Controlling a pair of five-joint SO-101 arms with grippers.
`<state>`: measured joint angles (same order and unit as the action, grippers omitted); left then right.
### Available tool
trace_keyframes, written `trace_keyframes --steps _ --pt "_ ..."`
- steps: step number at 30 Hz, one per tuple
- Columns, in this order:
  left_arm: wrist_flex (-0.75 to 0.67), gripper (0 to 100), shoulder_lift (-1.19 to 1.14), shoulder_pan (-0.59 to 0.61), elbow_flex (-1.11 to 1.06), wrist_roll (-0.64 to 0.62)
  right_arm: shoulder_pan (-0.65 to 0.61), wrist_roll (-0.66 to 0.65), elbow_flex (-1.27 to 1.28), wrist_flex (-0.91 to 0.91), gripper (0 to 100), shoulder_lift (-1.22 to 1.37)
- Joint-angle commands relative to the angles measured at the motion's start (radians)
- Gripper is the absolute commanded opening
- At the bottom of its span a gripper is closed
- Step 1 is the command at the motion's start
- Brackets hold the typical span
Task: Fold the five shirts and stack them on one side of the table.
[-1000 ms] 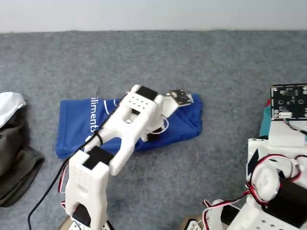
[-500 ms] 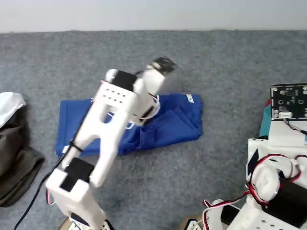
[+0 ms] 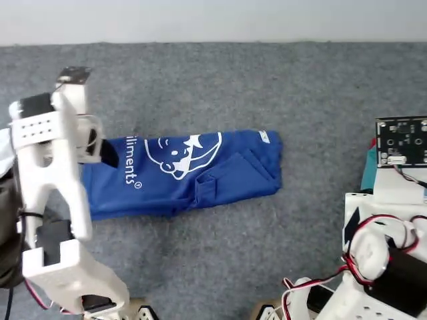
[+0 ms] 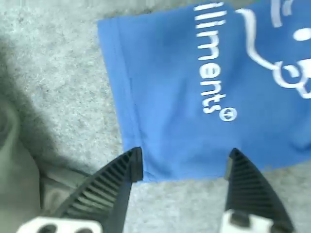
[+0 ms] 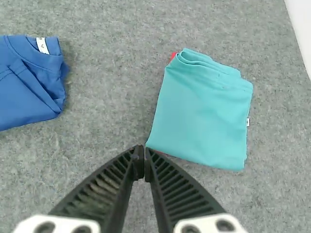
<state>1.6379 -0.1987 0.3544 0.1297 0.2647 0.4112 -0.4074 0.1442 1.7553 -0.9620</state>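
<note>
A blue shirt [image 3: 200, 170] with white print lies folded into a long strip across the middle of the grey carpet, collar end to the right. My left arm [image 3: 50, 167] stands over its left end. The left gripper [image 4: 184, 165] hangs open just above the blue shirt's [image 4: 204, 87] hem corner, one finger at each side of that corner. A teal folded shirt [image 5: 201, 124] lies at the right, with a red edge under it. My right gripper [image 5: 144, 162] is shut and empty over the carpet beside it. The blue shirt's [image 5: 26, 92] collar end lies a little way off.
A heap of dark olive clothing [image 3: 20, 220] with a white garment [image 3: 13, 143] on top lies at the left edge, close to the left arm. The right arm's body [image 3: 380, 267] and a circuit board [image 3: 400, 141] take up the right side. A wall runs along the back.
The left arm has swung from the shirt's middle to its left end. The white print is now uncovered. The right arm has kept still.
</note>
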Motion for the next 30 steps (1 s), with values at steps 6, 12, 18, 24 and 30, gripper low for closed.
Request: trace_keyframes --steps 6,12,18,24,30 --pt "-0.184 28 -0.023 0.072 -0.107 0.026 0.007 -0.012 -0.035 0.038 1.4 0.010" --pt "-0.198 28 -0.180 0.072 -0.045 0.023 0.012 -0.061 -0.035 0.038 1.3 0.008" --pt "-0.198 28 -0.353 0.089 0.051 0.023 0.012 -0.061 -0.035 0.038 1.4 0.008" --pt "-0.195 27 -0.499 0.130 0.133 0.028 0.012 -0.061 -0.035 0.038 1.4 0.010" --pt "-0.192 12 -0.555 0.100 0.165 0.091 0.008 -0.061 -0.035 0.038 1.4 0.010"
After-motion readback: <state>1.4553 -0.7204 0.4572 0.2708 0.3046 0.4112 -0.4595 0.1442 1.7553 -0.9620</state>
